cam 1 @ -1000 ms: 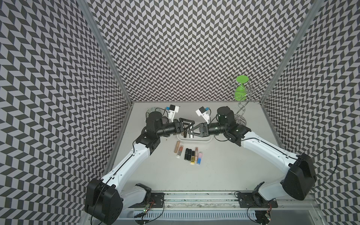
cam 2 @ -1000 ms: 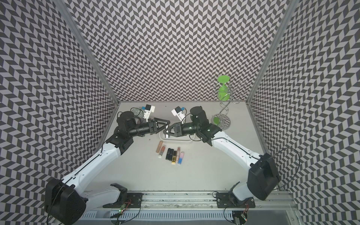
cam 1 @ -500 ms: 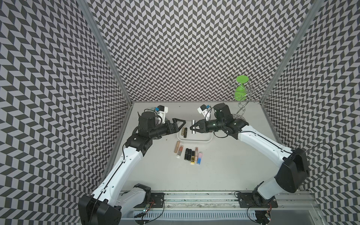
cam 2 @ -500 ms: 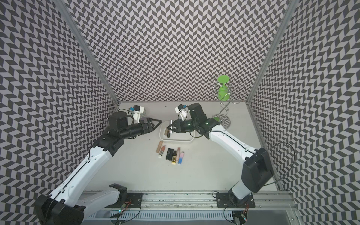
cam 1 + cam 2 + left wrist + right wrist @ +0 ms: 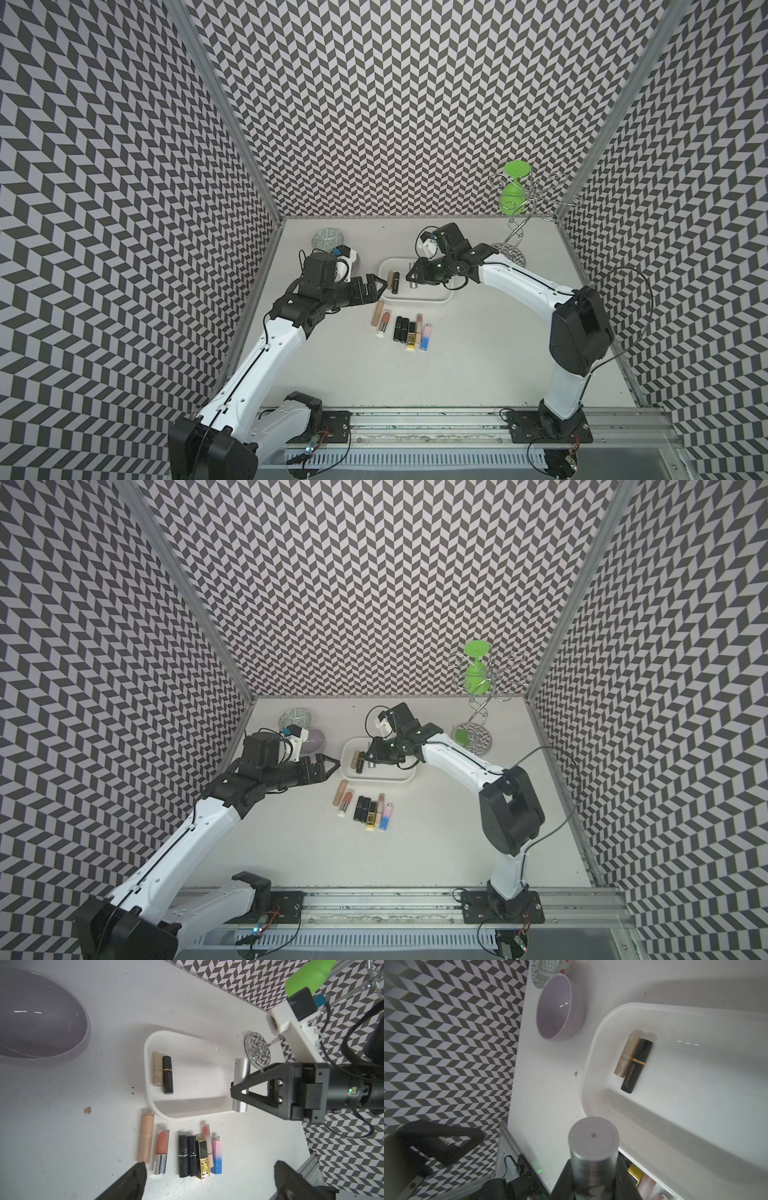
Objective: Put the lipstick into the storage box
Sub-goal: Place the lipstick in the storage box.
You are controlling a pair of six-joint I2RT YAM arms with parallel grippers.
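Change: a second ago the two grippers were nearly tip to tip above the storage box (image 5: 436, 302). Now they are apart, and the left gripper (image 5: 379, 286) has drawn back to just beside the box's left end.
Row on tabletop: seven lipsticks (image 5: 187, 1153) lie side by side just in front of the box, placed as before.
Left gripper: spread wide and holding nothing, just off the box's left rim.
Storage box: a beige lipstick (image 5: 157, 1069) and a black lipstick (image 5: 167, 1077) lie touching, side by side at the left end.
Right gripper: the right gripper (image 5: 236, 1089) reaches in from the right and pinches a silver lipstick (image 5: 241, 1070) across its body.
Silver lipstick: it is over the middle of the box. In both top views its long axis runs near to far, roughly parallel to the two in the box. One flat end (image 5: 593, 1138) faces the right wrist camera. The lipstick is held well clear of the box floor.
Behind: a lilac bowl (image 5: 41, 1022) and a green-patterned bowl (image 5: 328, 240) sit at the far left.
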